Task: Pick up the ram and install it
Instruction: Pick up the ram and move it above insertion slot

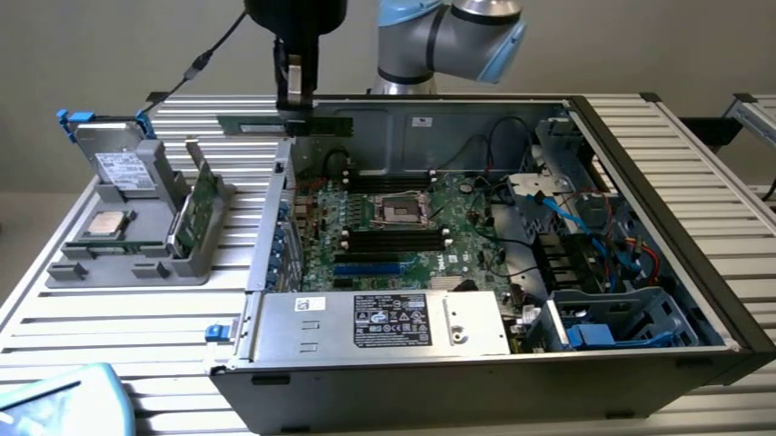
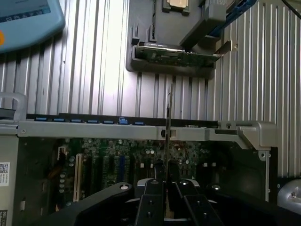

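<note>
The ram (image 1: 261,124) is a long green stick, held level above the far left corner of the open computer case (image 1: 679,272). My gripper (image 1: 293,109) hangs from above and is shut on the stick near its middle. In the wrist view the ram (image 2: 169,117) shows edge-on as a thin line running out from between the black fingers (image 2: 151,193), with my gripper (image 2: 167,186) over the case's side wall and the motherboard (image 2: 117,160) below. The black memory slots (image 1: 394,241) lie beside the processor socket (image 1: 401,209).
A grey holder (image 1: 122,268) at the exterior view's left carries a silver processor chip (image 1: 109,222), a grey drive (image 1: 122,168) and another green board (image 1: 200,209). The power supply (image 1: 388,322) fills the case's near side. Cables and a drive cage (image 1: 606,318) crowd its right. A light blue device (image 1: 54,400) lies at the near left.
</note>
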`<state>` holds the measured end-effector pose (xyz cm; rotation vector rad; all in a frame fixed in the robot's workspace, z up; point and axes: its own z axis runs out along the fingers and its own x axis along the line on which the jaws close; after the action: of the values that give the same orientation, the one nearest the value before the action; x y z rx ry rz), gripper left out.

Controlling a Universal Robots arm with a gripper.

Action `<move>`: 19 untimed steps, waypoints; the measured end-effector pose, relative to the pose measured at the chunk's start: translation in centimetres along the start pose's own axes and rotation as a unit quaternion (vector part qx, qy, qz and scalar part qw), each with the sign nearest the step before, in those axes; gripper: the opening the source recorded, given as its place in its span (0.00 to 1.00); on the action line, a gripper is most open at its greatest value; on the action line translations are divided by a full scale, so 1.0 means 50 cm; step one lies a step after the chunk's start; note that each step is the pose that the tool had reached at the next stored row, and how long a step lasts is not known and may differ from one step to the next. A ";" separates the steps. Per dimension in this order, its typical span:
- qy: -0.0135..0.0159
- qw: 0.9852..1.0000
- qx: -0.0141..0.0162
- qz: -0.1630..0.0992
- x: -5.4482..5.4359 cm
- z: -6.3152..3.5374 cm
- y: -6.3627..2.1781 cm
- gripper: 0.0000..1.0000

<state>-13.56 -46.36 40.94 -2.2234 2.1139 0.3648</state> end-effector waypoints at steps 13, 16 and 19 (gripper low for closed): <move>-0.001 1.000 0.008 -0.003 0.015 -0.011 -0.064 0.14; -0.001 1.000 0.013 -0.005 0.016 -0.013 -0.074 0.14; -0.001 1.000 0.015 -0.005 0.018 -0.015 -0.090 0.14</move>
<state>-8.97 -47.13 40.93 -2.2167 2.0914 0.3314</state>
